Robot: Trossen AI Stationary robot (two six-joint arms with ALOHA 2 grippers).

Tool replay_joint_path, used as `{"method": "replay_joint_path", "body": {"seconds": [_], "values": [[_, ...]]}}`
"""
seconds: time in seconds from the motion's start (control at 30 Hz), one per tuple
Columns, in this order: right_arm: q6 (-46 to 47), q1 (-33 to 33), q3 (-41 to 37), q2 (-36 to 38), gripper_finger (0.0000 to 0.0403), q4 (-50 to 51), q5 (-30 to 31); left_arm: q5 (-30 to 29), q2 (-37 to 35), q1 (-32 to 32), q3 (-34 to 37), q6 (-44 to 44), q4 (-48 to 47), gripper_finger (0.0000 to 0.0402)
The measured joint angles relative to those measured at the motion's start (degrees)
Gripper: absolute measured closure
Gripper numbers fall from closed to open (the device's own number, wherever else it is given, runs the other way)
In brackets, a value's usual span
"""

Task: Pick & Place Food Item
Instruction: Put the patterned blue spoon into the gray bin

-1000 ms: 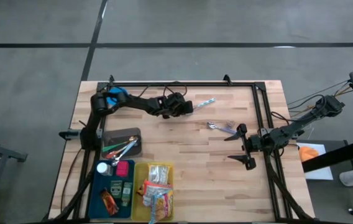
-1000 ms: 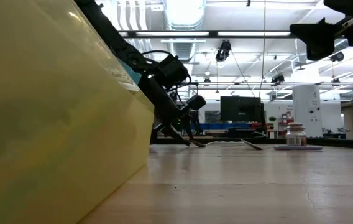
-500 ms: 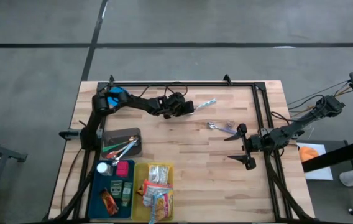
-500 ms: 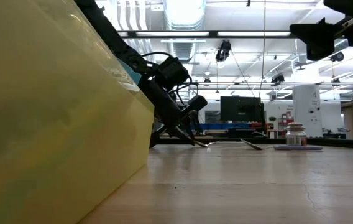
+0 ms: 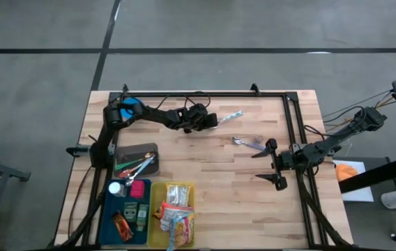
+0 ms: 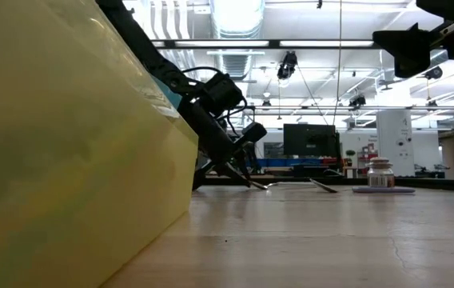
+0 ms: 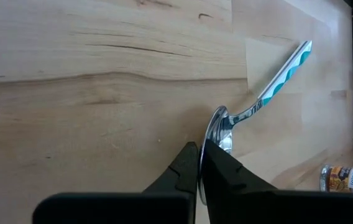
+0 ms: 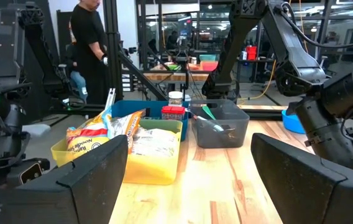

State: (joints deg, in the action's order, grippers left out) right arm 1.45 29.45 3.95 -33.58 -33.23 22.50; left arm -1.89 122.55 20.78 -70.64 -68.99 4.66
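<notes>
— What's sitting nearest us?

— The yellow bin (image 5: 172, 222) of snack packets, with a blue bin (image 5: 118, 209) beside it holding small jars and packets, and a grey tray (image 5: 153, 148) of utensils just behind. Those bins are the only food I can spot, apart from a small jar (image 6: 380, 173) across the tabletop (image 5: 219, 195).

— Is either arm carrying any of it?

— No. The right pincer (image 5: 273, 163) is hovering off the wood near the right rail, fingers spread wide, with nothing between them. A second spoon (image 5: 248, 143) is lying just beside it.

— And the left one?

— The left pincer (image 7: 200, 163) is reaching toward the far side, tips pressed together on the bowl edge of a spoon with a teal-striped handle (image 7: 260, 99). That spoon is lying flat on the wood, handle pointing away from the arm.

— So how far along is the job?

— Barely started, I'd say. It's gripping cutlery, not food. Lifting it, carrying it and setting it down all seem to be left.
</notes>
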Motion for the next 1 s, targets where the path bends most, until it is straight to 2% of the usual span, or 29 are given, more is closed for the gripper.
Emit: {"method": "replay_joint_path", "body": {"seconds": [0.6, 1.0], "values": [[0.0, 0.0, 0.0, 0.0, 0.0064, 0.0, 0.0, -0.2, -3.6, 0.0, 0.2, 4.3, -0.5, 0.0391], [0.0, 0.0, 0.0, 0.0, 0.0064, 0.0, 0.0, -0.2, -10.6, -0.5, 0.2, 14.1, -2.3, 0.0391]]}}
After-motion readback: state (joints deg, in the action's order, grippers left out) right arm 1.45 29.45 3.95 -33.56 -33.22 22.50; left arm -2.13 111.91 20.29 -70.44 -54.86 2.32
